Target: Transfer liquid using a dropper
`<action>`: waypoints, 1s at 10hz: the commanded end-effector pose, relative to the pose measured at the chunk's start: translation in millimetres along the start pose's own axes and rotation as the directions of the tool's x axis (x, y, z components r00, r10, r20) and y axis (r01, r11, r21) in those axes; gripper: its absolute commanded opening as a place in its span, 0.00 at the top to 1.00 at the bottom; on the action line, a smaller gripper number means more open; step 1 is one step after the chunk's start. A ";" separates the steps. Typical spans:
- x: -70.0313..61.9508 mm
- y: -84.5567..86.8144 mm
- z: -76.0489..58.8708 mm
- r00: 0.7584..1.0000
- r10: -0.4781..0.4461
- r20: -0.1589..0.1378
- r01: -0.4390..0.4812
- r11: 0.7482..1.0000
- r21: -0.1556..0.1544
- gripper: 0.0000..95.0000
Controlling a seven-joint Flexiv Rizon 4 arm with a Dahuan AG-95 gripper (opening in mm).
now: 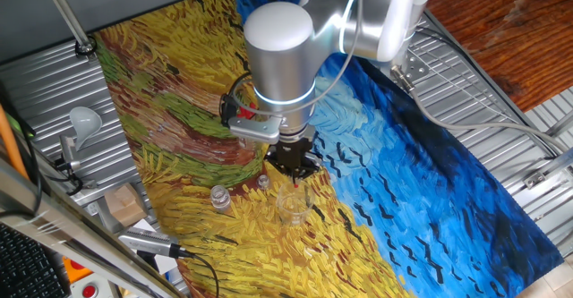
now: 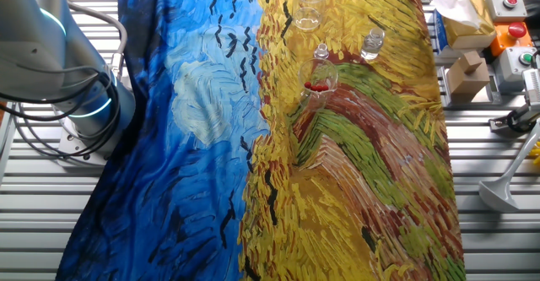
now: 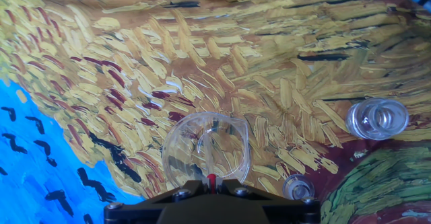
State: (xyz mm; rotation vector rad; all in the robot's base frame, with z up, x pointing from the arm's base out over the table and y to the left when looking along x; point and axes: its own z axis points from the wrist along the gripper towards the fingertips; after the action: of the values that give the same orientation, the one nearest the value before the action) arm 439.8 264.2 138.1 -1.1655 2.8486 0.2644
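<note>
In the hand view my gripper [image 3: 212,182] is shut on the dropper [image 3: 212,177]. Its red bulb is pinched between the jaws, and the thin clear tube points down into a clear glass beaker [image 3: 180,150] directly below. One fixed view shows the gripper [image 1: 295,166] hanging just above that beaker [image 1: 294,207]. The other fixed view has the beaker [image 2: 308,18] near the top edge. A small clear bottle [image 3: 377,118] and a tiny vial [image 3: 296,185] stand to the right of the beaker. A glass holding a few small red balls [image 2: 319,83] stands further along the cloth.
A painted blue and yellow cloth [image 1: 430,200] covers the table. In one fixed view the bottle [image 1: 219,198] and vial [image 1: 263,182] stand left of the beaker. Button boxes [image 2: 510,36] and a cardboard box [image 2: 466,72] lie off the cloth on the metal slats.
</note>
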 end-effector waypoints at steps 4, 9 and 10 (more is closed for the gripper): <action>-0.2 -0.2 0.1 1.000 -0.001 -0.008 0.001 1.000 0.007 1.00; -0.2 -0.2 0.1 1.000 0.008 -0.013 -0.007 1.000 0.013 1.00; -0.2 -0.2 0.1 1.000 0.008 -0.013 -0.008 1.000 0.013 1.00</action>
State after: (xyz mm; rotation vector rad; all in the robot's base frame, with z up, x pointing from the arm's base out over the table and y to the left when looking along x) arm 439.8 264.2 138.1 -1.1589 2.8617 0.2377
